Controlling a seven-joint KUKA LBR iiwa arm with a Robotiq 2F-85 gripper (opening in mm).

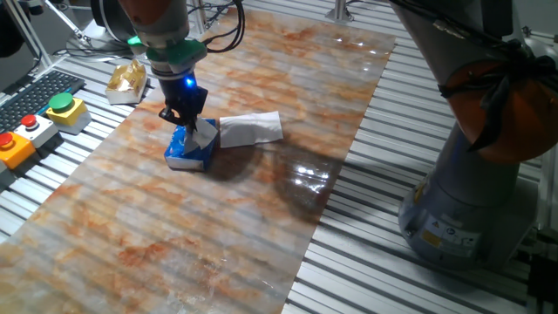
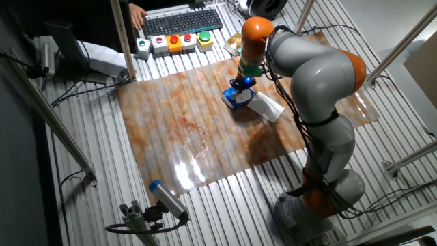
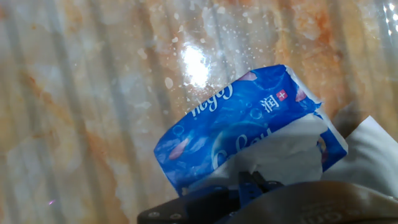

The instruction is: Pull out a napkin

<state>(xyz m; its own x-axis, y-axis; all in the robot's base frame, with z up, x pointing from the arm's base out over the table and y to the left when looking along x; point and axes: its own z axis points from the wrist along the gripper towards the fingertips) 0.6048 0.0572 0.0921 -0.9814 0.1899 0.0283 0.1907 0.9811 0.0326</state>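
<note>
A blue-and-white tissue packet (image 1: 188,152) lies on the marbled mat; it also shows in the other fixed view (image 2: 238,100) and in the hand view (image 3: 224,124). A white napkin (image 3: 286,152) sticks out of its torn opening. My gripper (image 1: 187,120) stands straight down on the packet's top, and in the hand view its dark fingertips (image 3: 251,184) sit close together on that napkin. A second, loose white napkin (image 1: 251,129) lies flat on the mat just right of the packet and touches it; the other fixed view (image 2: 267,106) shows it too.
A crumpled gold foil wrapper (image 1: 127,78) lies at the mat's far left edge. A box with coloured buttons (image 1: 39,122) and a keyboard (image 1: 35,92) stand left of the mat. The arm's grey base (image 1: 471,201) is at the right.
</note>
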